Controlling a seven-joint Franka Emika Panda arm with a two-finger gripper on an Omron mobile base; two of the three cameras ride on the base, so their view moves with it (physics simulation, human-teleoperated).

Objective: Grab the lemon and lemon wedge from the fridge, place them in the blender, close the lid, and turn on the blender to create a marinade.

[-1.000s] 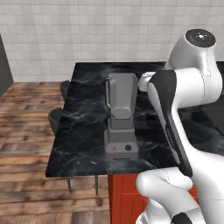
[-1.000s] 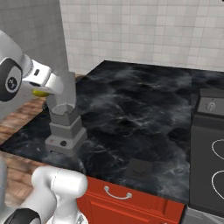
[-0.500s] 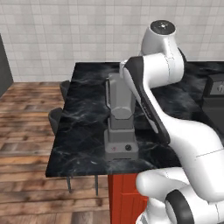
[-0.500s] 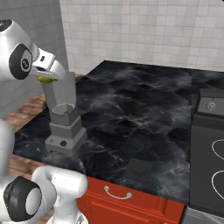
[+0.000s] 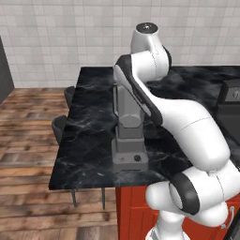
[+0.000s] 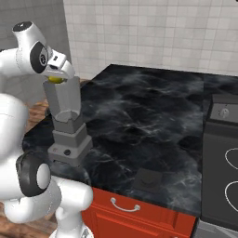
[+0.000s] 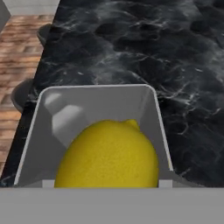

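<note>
My gripper [image 6: 56, 77] is shut on the yellow lemon [image 6: 56, 80] and holds it right at the open top of the blender [image 6: 69, 125]. Looking down in the hand view, the lemon [image 7: 109, 157] hangs over the jug's square mouth [image 7: 94, 89], and the inside of the jug looks bare. From the left base view my arm hides part of the jug [image 5: 130, 152]. The dark square lid [image 6: 148, 179] lies flat on the counter near its front edge, to the right of the blender. The lemon wedge is out of view. A grey wall [image 6: 14, 9] stands at far left.
The blender stands near the left front corner of the black marble counter [image 6: 153, 116]. A dark stove [image 6: 223, 153] adjoins the counter on the right. Two dark stools [image 5: 61, 126] stand beside its left edge over the wood floor. Red drawers [image 6: 125, 209] run below.
My arm has swung left and carried the lemon from beside the jug to directly over its mouth. The blender and the lid have stayed put.
</note>
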